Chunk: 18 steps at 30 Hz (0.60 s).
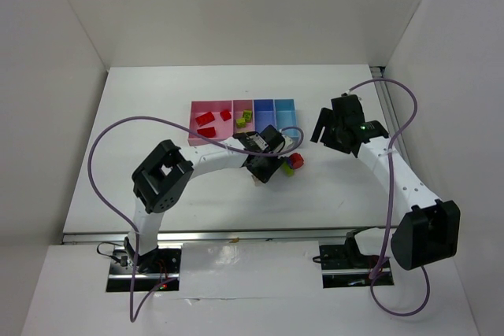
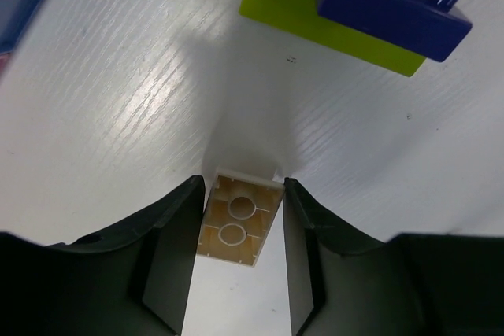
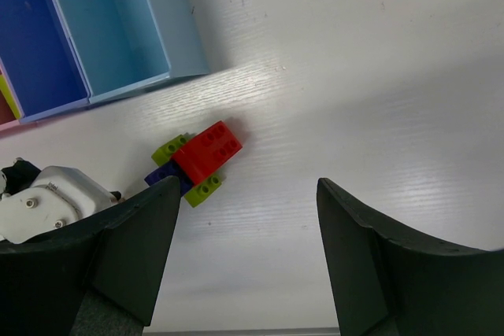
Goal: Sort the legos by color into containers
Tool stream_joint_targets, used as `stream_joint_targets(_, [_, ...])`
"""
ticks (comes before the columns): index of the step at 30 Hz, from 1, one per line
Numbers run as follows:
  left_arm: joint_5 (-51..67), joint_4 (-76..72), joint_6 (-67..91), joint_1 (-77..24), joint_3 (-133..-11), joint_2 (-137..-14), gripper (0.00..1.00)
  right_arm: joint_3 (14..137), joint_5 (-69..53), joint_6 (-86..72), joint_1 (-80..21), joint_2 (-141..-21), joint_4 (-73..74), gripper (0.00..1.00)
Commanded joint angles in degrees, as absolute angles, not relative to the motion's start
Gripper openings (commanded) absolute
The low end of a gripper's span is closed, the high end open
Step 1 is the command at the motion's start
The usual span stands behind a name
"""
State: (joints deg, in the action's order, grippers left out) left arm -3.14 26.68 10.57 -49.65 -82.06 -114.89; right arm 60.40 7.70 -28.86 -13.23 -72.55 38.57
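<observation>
My left gripper (image 1: pixel 264 171) is closing on a cream brick (image 2: pixel 239 217), its hollow underside facing the wrist camera, just above the table. Beside it lies a clump of a red brick (image 3: pixel 208 151), lime green bricks (image 2: pixel 315 13) and a blue brick (image 2: pixel 394 1); in the top view the clump (image 1: pixel 293 163) sits right of the left gripper. My right gripper (image 3: pixel 248 186) is open and empty, hovering right of the clump (image 1: pixel 327 127). The joined bins stand behind: the wide pink one (image 1: pixel 197 135) holds red bricks (image 1: pixel 206 120), the narrow pink one (image 1: pixel 237 105) holds lime bricks (image 1: pixel 245 118).
The periwinkle bin (image 1: pixel 263 112) and the light blue bin (image 1: pixel 284 112) end the row on the right; both show in the right wrist view (image 3: pixel 31 37) (image 3: pixel 110 21). A purple cable (image 1: pixel 118 127) loops over the left side of the table.
</observation>
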Motion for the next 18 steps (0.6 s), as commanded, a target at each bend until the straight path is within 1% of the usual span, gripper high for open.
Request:
stream_joint_targets(1, [-3.43,27.94,10.63,-49.57,-81.57,-114.61,0.53,60.82,7.73,-28.39,-12.83,-72.6,37.09,0.77])
stream_joint_targets(2, [-3.95,27.95,10.63,-49.57,-81.56,-114.09,0.53,60.82,7.21,-28.39,-12.83,-72.6,36.57,0.77])
stream_joint_targets(4, [-5.27,27.95,11.25,-49.57,-80.95,-114.08,0.47,60.82,7.21,-28.39,-12.83,-72.6,36.56,0.77])
stream_joint_targets(6, [-7.03,30.4,12.65,-49.57,-82.0,-114.08,0.42,60.82,7.21,-28.39,-12.83,-73.12,36.04,0.77])
stream_joint_targets(7, [-7.64,31.37,12.66,-49.57,-83.57,-113.56,0.31,60.82,7.21,-28.39,-12.83,-73.13,36.04,0.77])
stream_joint_targets(8, [-7.65,32.33,13.27,-49.57,-84.45,-112.95,0.24,60.82,7.21,-27.87,-12.83,-73.13,36.04,0.77])
stream_joint_targets(10, [-8.26,35.41,13.97,-49.57,-86.39,-111.63,0.14,61.43,7.21,-27.86,-12.83,-73.65,36.04,0.77])
stream_joint_targets(11, [-6.87,36.64,14.76,-48.96,-89.62,-111.62,0.06,61.44,7.21,-27.86,-12.83,-73.65,35.51,0.77])
stream_joint_targets(12, [-5.64,40.22,15.46,-47.82,-91.82,-111.62,0.01,61.44,7.21,-27.86,-12.83,-73.65,35.51,0.77])
stream_joint_targets(18, [-3.16,43.06,19.24,-45.35,-104.39,-112.75,0.0,61.44,7.73,-28.39,-12.83,-72.6,34.37,0.77])
